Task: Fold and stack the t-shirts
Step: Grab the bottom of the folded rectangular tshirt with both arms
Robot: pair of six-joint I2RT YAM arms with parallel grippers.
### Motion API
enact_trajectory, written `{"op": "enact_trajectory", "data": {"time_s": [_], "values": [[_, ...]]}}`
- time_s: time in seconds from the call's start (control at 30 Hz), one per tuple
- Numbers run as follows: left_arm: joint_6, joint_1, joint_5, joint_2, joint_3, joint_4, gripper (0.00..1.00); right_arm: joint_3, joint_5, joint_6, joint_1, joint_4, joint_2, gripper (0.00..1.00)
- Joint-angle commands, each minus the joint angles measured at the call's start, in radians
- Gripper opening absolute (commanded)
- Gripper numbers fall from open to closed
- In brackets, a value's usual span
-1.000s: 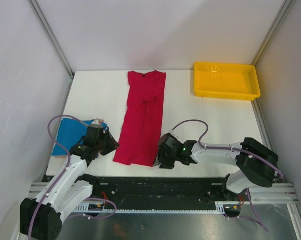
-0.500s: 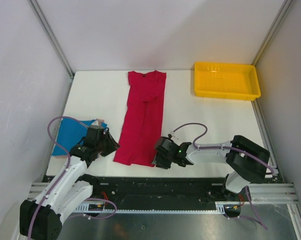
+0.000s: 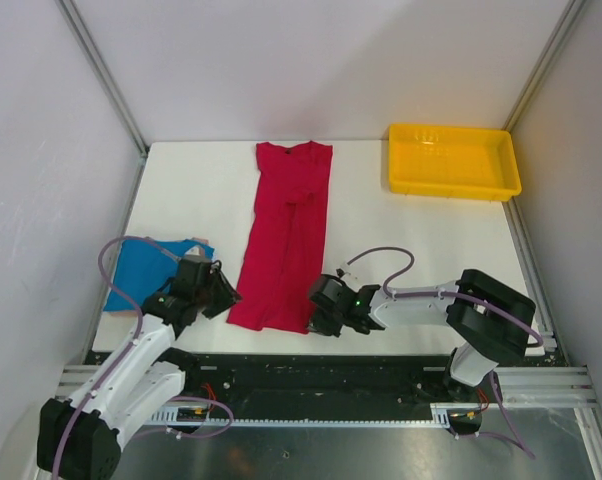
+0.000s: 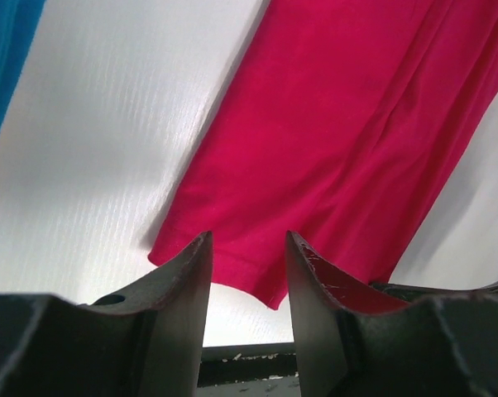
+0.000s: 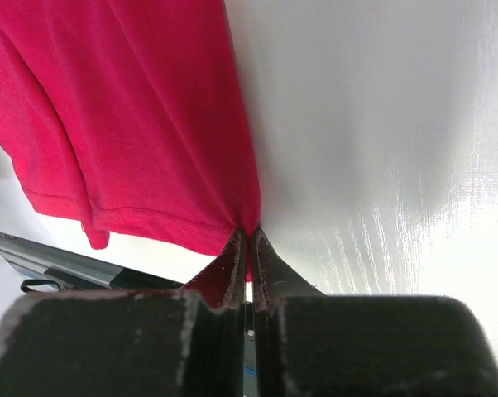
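Shirts lie apart on the white counter (image 3: 401, 250). At the far left the blue shirt (image 3: 141, 270) sits as a folded rectangle near the edge. Just beside it the left pincer (image 4: 247, 248) hovers low, jaws partly apart with nothing between them, and the near-left hem corner of the red shirt (image 3: 286, 230) lies just ahead of its tips. The red shirt lies as a long strip down the middle, collar at the far end. At its near-right hem corner the right pincer (image 5: 247, 238) is closed tight on the cloth. To fold well, I judge the left side should pinch its corner firmly before either arm lifts, so the hem rises level and carries toward the collar without skewing. The yellow tray (image 3: 451, 188) stands well apart at the far right.
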Motion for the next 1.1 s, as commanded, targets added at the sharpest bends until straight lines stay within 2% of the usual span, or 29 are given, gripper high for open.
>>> {"op": "enact_trajectory", "data": {"time_s": [0.0, 0.23, 0.47, 1.07], "values": [[-0.042, -0.045, -0.026, -0.006, -0.013, 0.003, 0.46, -0.008, 0.049, -0.072, -0.001, -0.144, 0.027, 0.01], [-0.111, -0.195, -0.049, 0.013, -0.056, -0.004, 0.48, -0.038, 0.125, -0.202, -0.041, -0.334, -0.057, 0.0], [-0.225, -0.341, -0.086, 0.022, -0.07, -0.027, 0.48, -0.129, 0.063, -0.246, -0.072, -0.294, -0.121, 0.0], [-0.302, -0.388, -0.142, 0.087, -0.083, -0.036, 0.42, -0.137, 0.009, -0.263, -0.073, -0.234, -0.093, 0.0]]}}
